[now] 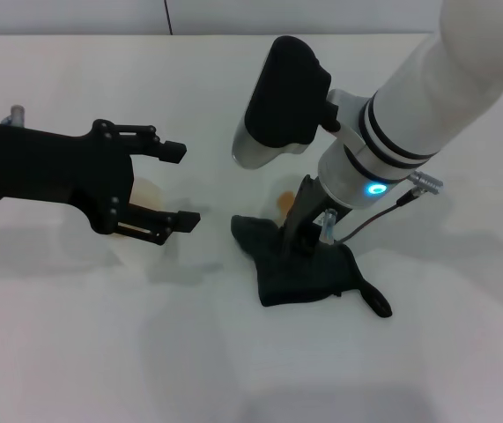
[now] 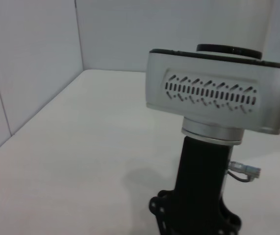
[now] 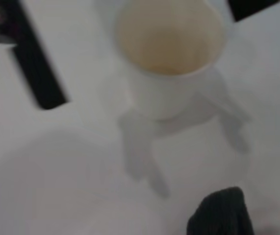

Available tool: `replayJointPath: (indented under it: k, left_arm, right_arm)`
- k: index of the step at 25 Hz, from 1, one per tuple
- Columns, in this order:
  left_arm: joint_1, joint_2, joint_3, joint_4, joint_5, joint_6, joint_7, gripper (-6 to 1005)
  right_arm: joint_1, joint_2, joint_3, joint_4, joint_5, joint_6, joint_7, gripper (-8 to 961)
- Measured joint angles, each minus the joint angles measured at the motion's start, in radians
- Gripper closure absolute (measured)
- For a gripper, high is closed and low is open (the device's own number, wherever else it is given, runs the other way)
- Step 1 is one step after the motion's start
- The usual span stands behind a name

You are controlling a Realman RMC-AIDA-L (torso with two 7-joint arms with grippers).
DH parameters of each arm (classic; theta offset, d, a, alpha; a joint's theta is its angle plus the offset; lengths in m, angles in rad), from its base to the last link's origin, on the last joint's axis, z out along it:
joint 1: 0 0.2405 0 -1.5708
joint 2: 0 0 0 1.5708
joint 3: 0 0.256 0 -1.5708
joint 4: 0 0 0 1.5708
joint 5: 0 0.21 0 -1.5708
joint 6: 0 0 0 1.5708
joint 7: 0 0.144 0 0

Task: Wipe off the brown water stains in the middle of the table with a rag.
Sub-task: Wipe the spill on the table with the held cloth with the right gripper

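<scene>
The dark rag (image 1: 308,271) lies crumpled on the white table (image 1: 75,335), its thin tail pointing toward the front right. My right gripper (image 1: 302,231) comes down onto the rag's upper edge and is shut on it. A small bit of the brown water stains (image 1: 284,204) shows just behind the rag, beside the gripper; the rest is hidden. My left gripper (image 1: 179,186) hovers open to the left, well apart from the rag. In the right wrist view a corner of the rag (image 3: 221,215) shows.
A small translucent cup (image 3: 169,54) with a brownish inside stands on the table below the left gripper; it is partly hidden in the head view (image 1: 148,190). The left wrist view shows the right arm's grey wrist housing (image 2: 218,93). A wall bounds the table's far side.
</scene>
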Motion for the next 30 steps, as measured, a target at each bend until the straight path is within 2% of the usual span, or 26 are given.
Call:
replayJointPath:
  k: [13, 23, 26, 30]
  left_arm:
    - [0.006, -0.01, 0.0, 0.003, 0.0, 0.001, 0.001, 112]
    - [0.004, -0.014, 0.001, 0.005, 0.0, 0.0, 0.001, 112]
    - [0.001, -0.014, 0.001, 0.003, 0.0, -0.001, 0.002, 112]
    - [-0.002, -0.014, 0.001, 0.002, 0.0, -0.003, 0.002, 112]
  right_arm:
    - [0.013, 0.0, 0.025, 0.055, -0.112, 0.088, 0.078, 873]
    - [-0.001, -0.003, 0.151, 0.094, -0.165, 0.094, 0.106, 872]
    - [-0.002, -0.001, 0.135, 0.089, -0.162, 0.085, 0.099, 872]
    - [0.011, 0.001, 0.05, 0.076, -0.127, 0.07, 0.095, 873]
